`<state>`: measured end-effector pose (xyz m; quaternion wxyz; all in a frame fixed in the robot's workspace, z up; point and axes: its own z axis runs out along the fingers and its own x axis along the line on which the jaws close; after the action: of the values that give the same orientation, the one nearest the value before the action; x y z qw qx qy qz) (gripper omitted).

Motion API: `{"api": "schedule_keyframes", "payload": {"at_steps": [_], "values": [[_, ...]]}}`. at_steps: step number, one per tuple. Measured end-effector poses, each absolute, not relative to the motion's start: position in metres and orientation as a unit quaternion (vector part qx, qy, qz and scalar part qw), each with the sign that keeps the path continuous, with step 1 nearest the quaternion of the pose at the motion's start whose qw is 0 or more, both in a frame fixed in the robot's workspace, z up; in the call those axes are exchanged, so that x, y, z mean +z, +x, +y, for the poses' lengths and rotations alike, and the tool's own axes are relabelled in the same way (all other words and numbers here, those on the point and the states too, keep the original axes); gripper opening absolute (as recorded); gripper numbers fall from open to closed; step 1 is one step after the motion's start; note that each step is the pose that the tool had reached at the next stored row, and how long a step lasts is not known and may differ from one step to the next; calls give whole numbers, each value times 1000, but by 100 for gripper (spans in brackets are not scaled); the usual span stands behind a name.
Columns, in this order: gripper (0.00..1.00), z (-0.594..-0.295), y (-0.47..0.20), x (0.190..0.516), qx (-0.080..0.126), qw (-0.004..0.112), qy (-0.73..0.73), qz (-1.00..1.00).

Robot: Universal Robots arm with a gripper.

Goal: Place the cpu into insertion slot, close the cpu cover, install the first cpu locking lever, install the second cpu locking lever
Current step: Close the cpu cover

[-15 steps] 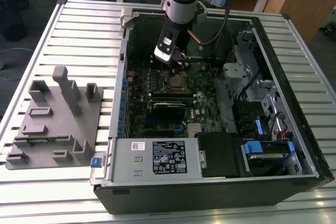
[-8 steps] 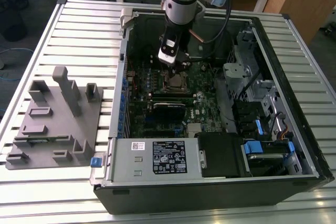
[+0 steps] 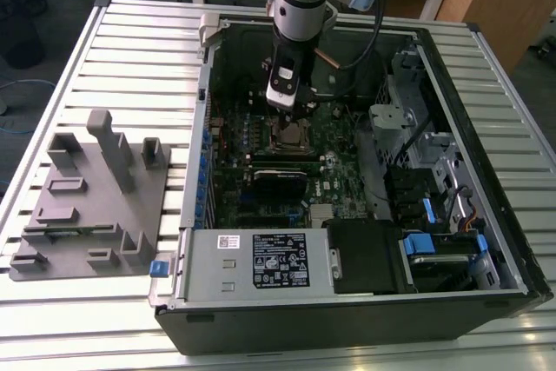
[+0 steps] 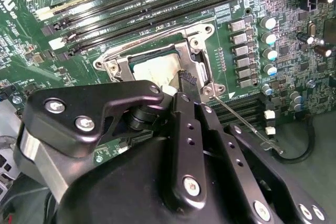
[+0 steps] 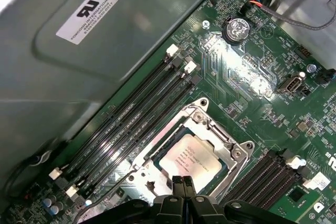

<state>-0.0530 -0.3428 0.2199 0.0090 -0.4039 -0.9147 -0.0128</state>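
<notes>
While a grey fixture block (image 3: 91, 193) lies on the desk (image 3: 130, 41) at the exterior view's left, the hand (image 3: 285, 100) hangs inside the computer case (image 3: 347, 327) over the insertion slot (image 3: 289, 135). Its fingertips (image 5: 177, 186) are pressed together, gripping nothing, beside the cpu (image 5: 190, 157), which lies in the slot with the cpu cover (image 5: 239, 153) down around it.

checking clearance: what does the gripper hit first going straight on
The gripper would likely meet the cpu near its edge, or the cpu cover rim beside it; depth is unclear.
</notes>
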Motion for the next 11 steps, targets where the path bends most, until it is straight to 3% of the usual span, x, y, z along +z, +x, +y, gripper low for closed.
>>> {"api": "schedule_keyframes", "payload": {"at_steps": [11], "values": [[11,-343,-52,220,-13,9,-404,-915]]}}
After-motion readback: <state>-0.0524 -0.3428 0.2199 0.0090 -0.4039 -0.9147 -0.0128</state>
